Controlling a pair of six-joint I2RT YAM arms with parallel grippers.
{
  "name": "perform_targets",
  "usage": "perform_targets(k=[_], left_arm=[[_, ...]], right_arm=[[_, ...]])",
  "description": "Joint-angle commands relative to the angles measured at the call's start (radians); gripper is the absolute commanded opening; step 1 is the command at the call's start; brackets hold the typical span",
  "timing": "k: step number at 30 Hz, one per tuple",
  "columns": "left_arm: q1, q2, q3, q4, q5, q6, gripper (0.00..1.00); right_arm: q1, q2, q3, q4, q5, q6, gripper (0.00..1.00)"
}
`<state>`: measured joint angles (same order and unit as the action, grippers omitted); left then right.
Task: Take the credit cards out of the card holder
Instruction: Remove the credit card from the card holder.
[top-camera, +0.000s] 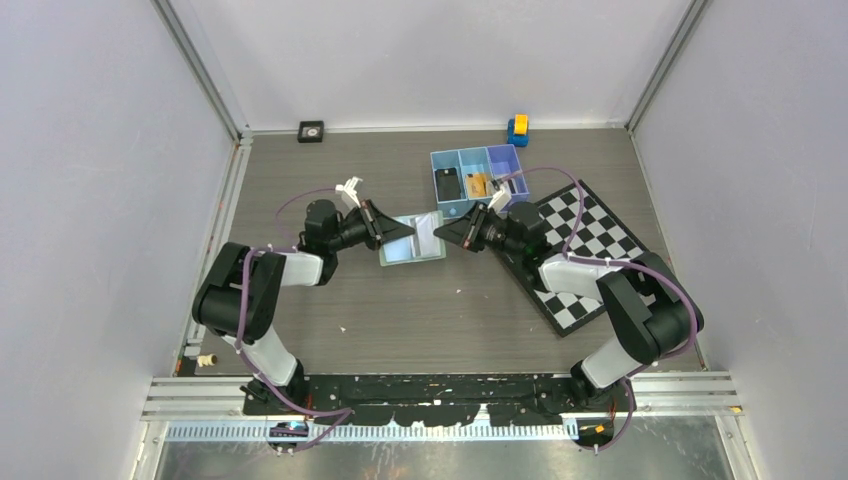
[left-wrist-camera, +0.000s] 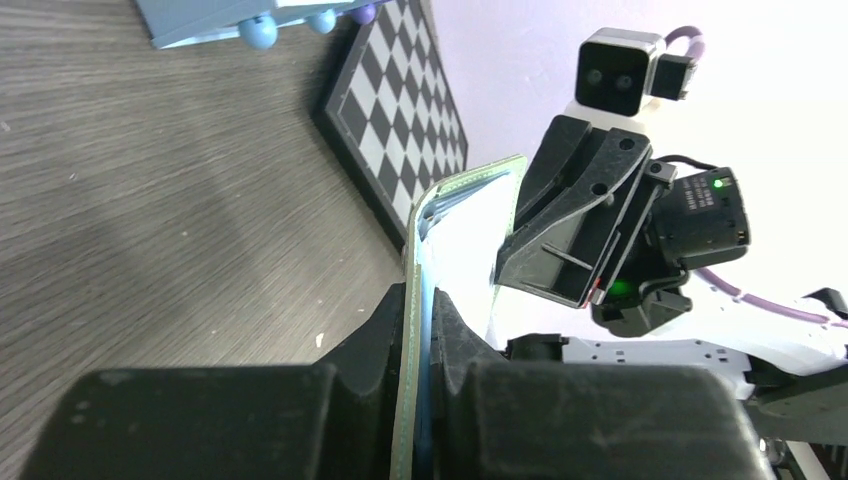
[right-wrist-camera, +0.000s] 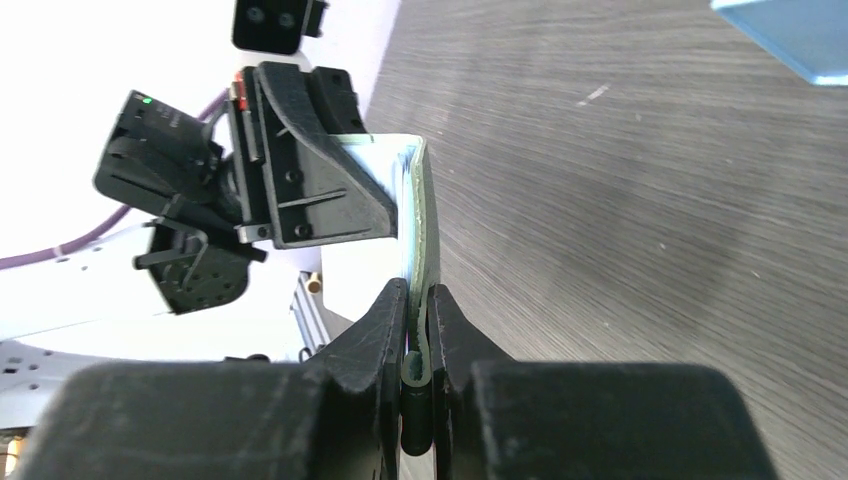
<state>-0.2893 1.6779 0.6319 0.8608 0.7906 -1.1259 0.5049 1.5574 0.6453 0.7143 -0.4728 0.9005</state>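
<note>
- Just in front of the blue three-compartment tray (top-camera: 455, 209), on the side toward the arm bases, the sage-green card holder (top-camera: 412, 238) is spread open with its pale blue-grey inner faces turned up
- left fingers (left-wrist-camera: 385, 320) are nearly closed, pinching the edge of the card holder that lies farther from the tray; the wrist view shows the green cover and pale lining squeezed between them
- right fingers (right-wrist-camera: 385, 310) are nearly closed as well, clamped on the opposite edge, the one on the tray's side, so the card holder is stretched between the two arms
- the card holder is lifted well clear of the tabletop (top-camera: 330, 190)
- no card can be made out in the card holder from any view
- black card (top-camera: 449, 184) lies in the tray compartment nearest the card holder
- gold-orange card (top-camera: 477, 184) lies in the tray's middle compartment
- pale card (top-camera: 512, 186) lies in the tray's third compartment, the one farthest from the card holder
- checkerboard (top-camera: 600, 225) lies flat just beside the tray, on the right arm's side, and the right arm reaches across it
- small yellow and blue toy (top-camera: 517, 129) stands behind the tray, near the back wall
</note>
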Motion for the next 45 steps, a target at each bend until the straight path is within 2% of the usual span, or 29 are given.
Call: perform_targets(k=[1, 4, 7, 10, 13, 19, 20, 22, 25, 29, 35, 39, 41, 45], left_arm=[[-0.027, 0.001, 0.010, 0.239, 0.110, -0.109, 0.00], [-0.027, 0.030, 0.008, 0.379, 0.129, -0.194, 0.00], [-0.027, 0.057, 0.014, 0.480, 0.143, -0.251, 0.00], [-0.027, 0.066, 0.014, 0.465, 0.139, -0.245, 0.00], [-0.024, 0.049, 0.010, 0.347, 0.120, -0.181, 0.01], [-0.024, -0.048, 0.007, 0.082, 0.065, -0.015, 0.29], [-0.024, -0.073, 0.006, 0.044, 0.053, 0.008, 0.39], [-0.028, -0.109, 0.001, -0.009, 0.034, 0.055, 0.52], [-0.043, -0.155, 0.007, -0.105, 0.002, 0.121, 0.60], [-0.070, -0.199, 0.032, -0.257, -0.049, 0.213, 0.63], [-0.077, -0.204, 0.038, -0.284, -0.062, 0.227, 0.67], [-0.077, -0.190, 0.043, -0.289, -0.064, 0.226, 0.62], [-0.077, -0.191, 0.045, -0.309, -0.070, 0.234, 0.56], [-0.077, -0.215, 0.066, -0.434, -0.125, 0.289, 0.46]], right_arm=[[0.032, -0.001, 0.004, 0.186, -0.128, 0.067, 0.01], [0.032, 0.003, 0.010, 0.181, -0.134, 0.064, 0.00], [0.032, 0.034, 0.010, 0.279, -0.183, 0.114, 0.01], [0.035, 0.073, 0.007, 0.426, -0.239, 0.189, 0.00], [0.040, 0.067, 0.009, 0.420, -0.241, 0.181, 0.00], [0.052, 0.008, 0.044, 0.098, -0.133, 0.024, 0.01], [0.052, 0.009, 0.045, 0.086, -0.128, 0.019, 0.00], [0.051, 0.014, 0.046, 0.092, -0.130, 0.022, 0.01], [0.058, 0.021, 0.053, 0.083, -0.130, 0.015, 0.00], [0.091, -0.004, 0.076, -0.024, -0.089, -0.060, 0.00], [0.143, -0.036, 0.098, -0.111, -0.055, -0.152, 0.01], [0.145, -0.032, 0.094, -0.098, -0.057, -0.152, 0.01], [0.145, -0.035, 0.093, -0.096, -0.055, -0.152, 0.00], [0.145, -0.063, 0.084, -0.118, -0.014, -0.162, 0.00]])
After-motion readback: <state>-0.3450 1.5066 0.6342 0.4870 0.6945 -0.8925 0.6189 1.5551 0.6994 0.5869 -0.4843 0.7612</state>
